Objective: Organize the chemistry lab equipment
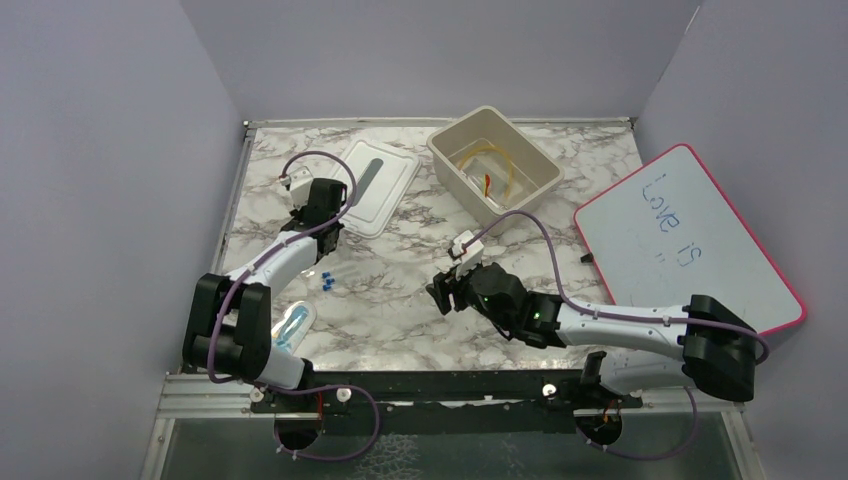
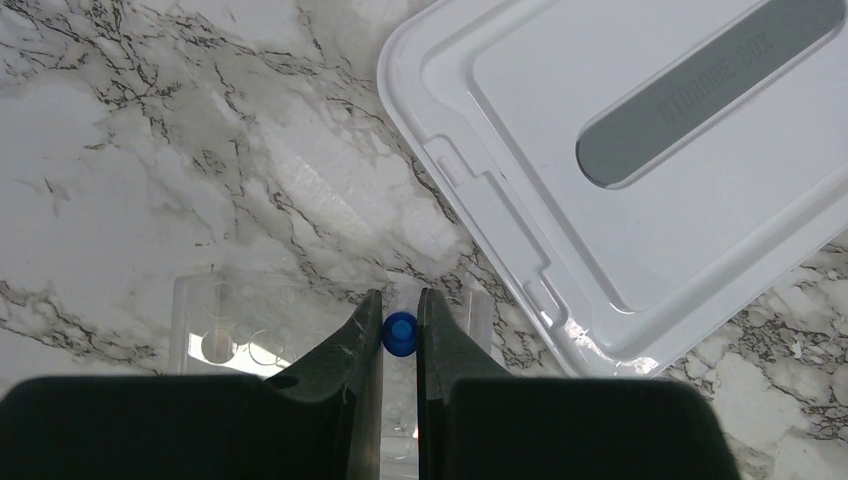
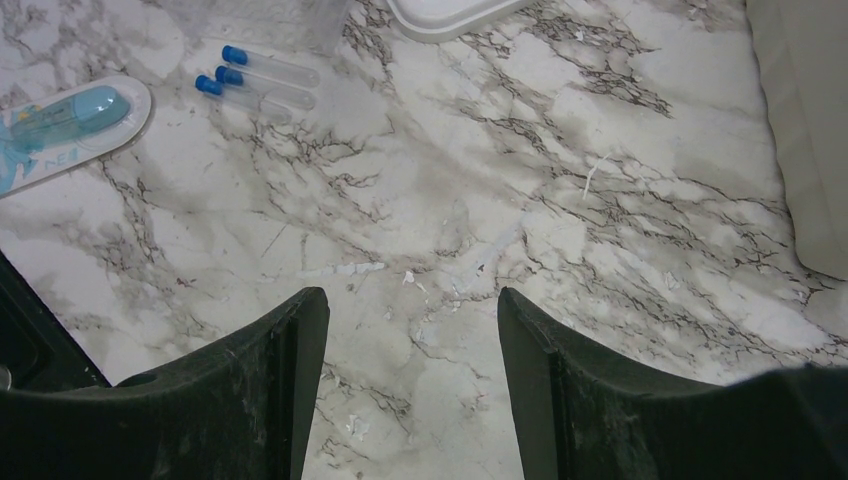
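My left gripper point(image 2: 401, 300) is shut on a small blue-capped tube point(image 2: 400, 333), seen end-on between the fingers, above a clear plastic rack point(image 2: 230, 320) with round holes. From above, that gripper point(image 1: 318, 205) sits beside the white storage-box lid point(image 1: 375, 185). More blue-capped tubes point(image 3: 255, 75) lie on the marble, with a clear packet point(image 3: 70, 120) holding a pale blue item next to them. Amber tubing point(image 1: 505, 170) and a red-tipped dropper point(image 1: 487, 183) lie inside the beige bin point(image 1: 540, 160). My right gripper point(image 3: 412, 300) is open over bare marble near the table's middle point(image 1: 445, 290).
A pink-edged whiteboard point(image 1: 690, 235) with writing leans at the right side. The bin's wall point(image 3: 810, 130) stands farther back than my right gripper. Grey walls close in the table on three sides.
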You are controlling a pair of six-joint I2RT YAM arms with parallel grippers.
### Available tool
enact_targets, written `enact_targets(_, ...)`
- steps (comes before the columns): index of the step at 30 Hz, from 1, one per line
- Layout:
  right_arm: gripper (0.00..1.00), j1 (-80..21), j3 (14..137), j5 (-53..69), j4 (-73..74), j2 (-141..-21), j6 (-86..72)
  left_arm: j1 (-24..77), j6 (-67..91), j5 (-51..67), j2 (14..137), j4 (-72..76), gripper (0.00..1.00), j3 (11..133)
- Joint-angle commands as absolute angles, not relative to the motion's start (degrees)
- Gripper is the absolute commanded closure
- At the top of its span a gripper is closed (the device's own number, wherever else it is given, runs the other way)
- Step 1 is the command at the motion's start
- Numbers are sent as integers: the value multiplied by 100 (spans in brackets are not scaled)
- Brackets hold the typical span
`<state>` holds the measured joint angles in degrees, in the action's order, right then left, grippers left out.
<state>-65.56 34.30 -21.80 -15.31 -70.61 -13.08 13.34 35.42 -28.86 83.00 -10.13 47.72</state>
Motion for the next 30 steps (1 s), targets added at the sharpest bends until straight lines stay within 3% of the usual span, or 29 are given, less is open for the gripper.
enact_targets(1, 33, -6539, 3437, -2268, -1499, -7105, -1340, 1357, 3454, -2857, 8397, -850, 87, 4683)
enact_targets(16, 33, -6513, 3382, -2373, -1541, -7131, -1314, 1999, 3197, -3820, 8569, -772, 83, 4663)
enact_targets(30, 33, -6486, 3375, -2379, -1556, -7152, -1310, 2478, 3051, -4427, 8179, 232, 84, 3952)
